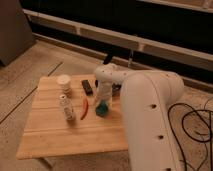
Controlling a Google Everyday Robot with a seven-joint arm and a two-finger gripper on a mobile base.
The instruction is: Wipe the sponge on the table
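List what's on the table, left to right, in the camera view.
Bottle → red chili → sponge, all on the table. Gripper is right above the sponge, so no separate slot. Cup and dark block overlap others sideways; skipped.
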